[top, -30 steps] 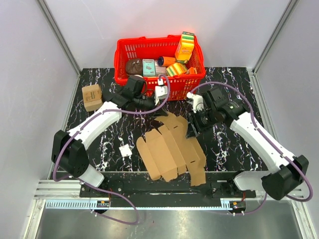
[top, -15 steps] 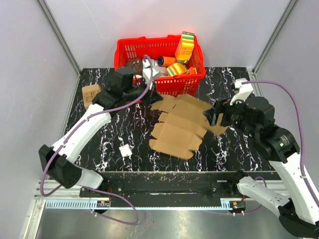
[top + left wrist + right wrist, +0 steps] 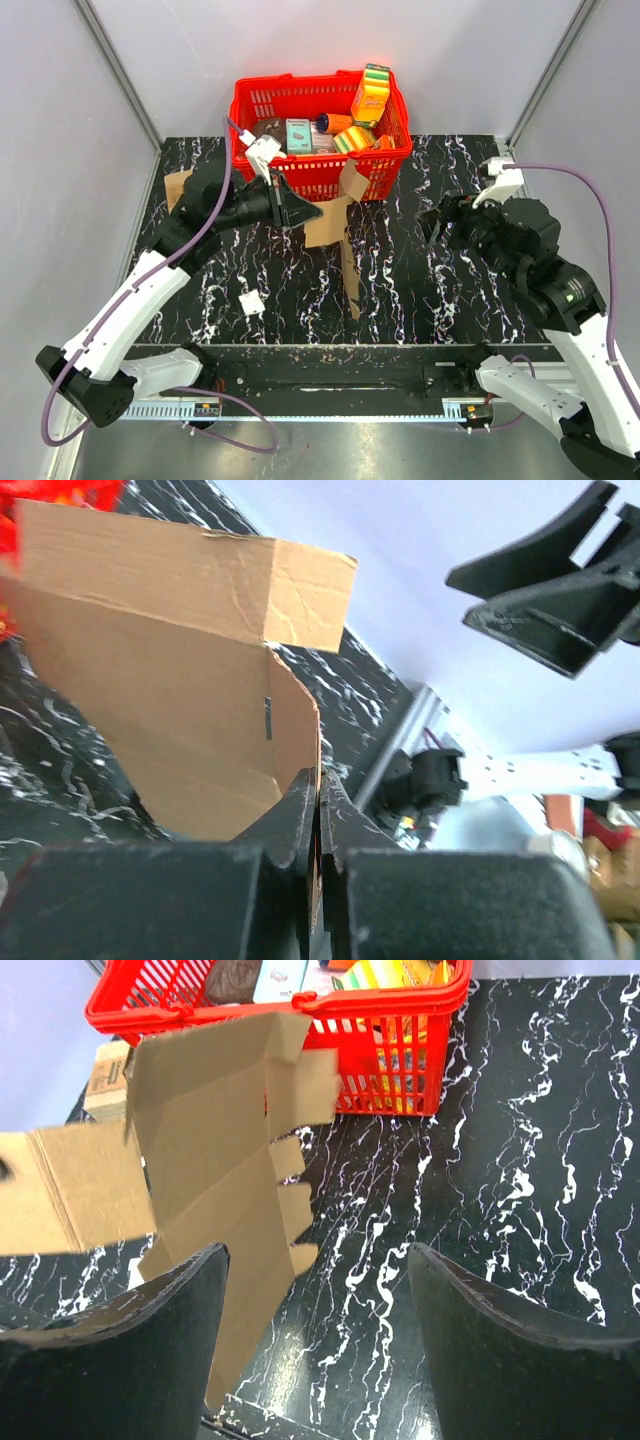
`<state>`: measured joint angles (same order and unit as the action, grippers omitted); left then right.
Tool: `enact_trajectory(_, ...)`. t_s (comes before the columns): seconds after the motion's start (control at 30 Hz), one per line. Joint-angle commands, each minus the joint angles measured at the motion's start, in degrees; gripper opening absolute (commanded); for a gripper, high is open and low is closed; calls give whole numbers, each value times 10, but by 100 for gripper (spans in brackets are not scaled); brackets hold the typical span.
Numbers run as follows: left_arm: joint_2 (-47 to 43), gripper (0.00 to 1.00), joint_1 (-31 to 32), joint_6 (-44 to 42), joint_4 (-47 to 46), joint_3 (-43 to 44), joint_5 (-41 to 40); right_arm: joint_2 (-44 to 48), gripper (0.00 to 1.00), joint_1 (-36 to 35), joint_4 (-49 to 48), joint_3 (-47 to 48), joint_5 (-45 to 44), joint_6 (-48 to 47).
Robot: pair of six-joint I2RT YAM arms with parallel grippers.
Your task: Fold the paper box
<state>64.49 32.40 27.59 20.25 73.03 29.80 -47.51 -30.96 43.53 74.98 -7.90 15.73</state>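
I find the paper box (image 3: pixel 328 218) held up over the black marbled table (image 3: pixel 440 300), just in front of the red basket (image 3: pixel 385 172). The left gripper (image 3: pixel 319 792) is pinched tight on one edge of it. The box is plain brown cardboard, creased, with notched flaps, partly opened out. The right gripper (image 3: pixel 315 1260) stands spread, apart from the sheet, holding nothing.

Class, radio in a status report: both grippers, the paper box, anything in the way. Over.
Left gripper, jaws shut on paper box edge. Right gripper, jaws open, empty. Box upright, not yet folded. Red basket close behind it.
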Motion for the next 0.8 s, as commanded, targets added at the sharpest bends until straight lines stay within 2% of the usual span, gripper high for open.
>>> enact_trajectory(0.0, -31, 0, 21, 106, -65, -24, 67, 34, 78, 1, -47, -5, -29, 12)
enact_trajectory(0.2, -37, 0, 101, 160, -119, -11, 87, 72, 78, 1, -78, -20, -49, 18)
enact_trajectory(0.33, -31, 0, 155, 201, -200, -20, 97, 81, 78, 1, -84, -23, -59, 21)
enact_trajectory(0.43, -24, 0, 166, 241, -272, -46, 117, 93, 78, 1, -90, -28, -69, 26)
enact_trajectory(0.5, -25, 0, 166, 228, -255, -67, 106, 101, 78, 1, -92, -28, -84, 30)
enact_trajectory(0.63, -48, 0, 133, 181, -141, -136, 47, 109, 78, 1, -86, -27, -104, 26)
enact_trajectory(0.73, -69, 0, 98, 134, -57, -204, -12, 109, 79, 1, -75, -26, -116, 19)
enact_trajectory(0.77, -74, 0, 91, 105, -34, -219, -55, 109, 79, 1, -73, -26, -117, 16)
